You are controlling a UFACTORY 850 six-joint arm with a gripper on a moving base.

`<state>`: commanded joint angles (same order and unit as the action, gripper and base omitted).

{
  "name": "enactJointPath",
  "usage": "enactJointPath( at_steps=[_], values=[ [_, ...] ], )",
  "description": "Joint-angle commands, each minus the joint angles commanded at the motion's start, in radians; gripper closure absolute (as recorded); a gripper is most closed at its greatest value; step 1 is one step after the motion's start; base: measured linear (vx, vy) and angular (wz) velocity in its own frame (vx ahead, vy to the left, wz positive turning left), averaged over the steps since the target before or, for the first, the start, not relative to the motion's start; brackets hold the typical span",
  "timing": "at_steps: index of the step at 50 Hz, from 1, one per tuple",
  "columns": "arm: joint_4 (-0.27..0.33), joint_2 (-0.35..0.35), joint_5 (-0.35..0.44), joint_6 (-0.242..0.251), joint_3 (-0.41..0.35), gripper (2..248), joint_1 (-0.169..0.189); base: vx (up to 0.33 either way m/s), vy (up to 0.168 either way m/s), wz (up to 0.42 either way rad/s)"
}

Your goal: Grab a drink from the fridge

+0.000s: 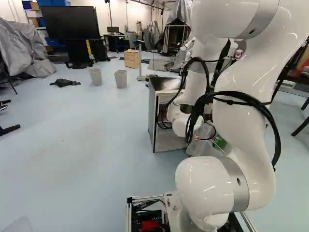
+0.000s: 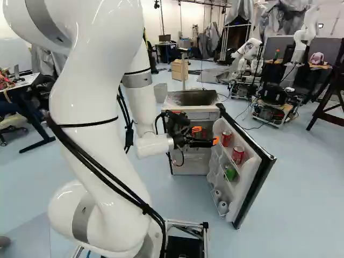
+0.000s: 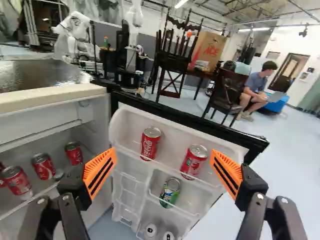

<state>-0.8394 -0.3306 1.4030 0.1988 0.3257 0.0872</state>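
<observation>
My gripper [image 2: 206, 136] is at the open fridge's front, beside the door. In the wrist view the gripper [image 3: 163, 172] stands wide open, nothing gripped, facing the door [image 3: 131, 175]. Ahead, between the lines of its fingers, two red cans, one [image 3: 150, 143] and another [image 3: 194, 161], stand on the door's top shelf. A green can [image 3: 170, 192] is on the shelf below, and two pale can tops [image 3: 151, 230] show lower down. Inside the fridge [image 3: 55, 120], several red cans [image 3: 44, 166] stand on a shelf, beside one finger.
The fridge door [image 2: 252, 183] is swung out toward the base's right. Another robot [image 2: 248, 54] stands behind the fridge. Beyond the door are chairs [image 3: 227, 92] and a seated person. Two grey bins [image 1: 120, 79] stand left of the fridge.
</observation>
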Motion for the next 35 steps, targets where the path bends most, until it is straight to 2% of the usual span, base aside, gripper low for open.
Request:
enactJointPath(
  at_steps=[24,35],
  values=[
    [0.252,0.001,0.0,0.0,-0.002,3,-0.002,0.0,0.0,0.0],
    [0.368,-0.027,0.0,0.0,0.005,3,-0.002,0.0,0.0,0.0]
  ],
)
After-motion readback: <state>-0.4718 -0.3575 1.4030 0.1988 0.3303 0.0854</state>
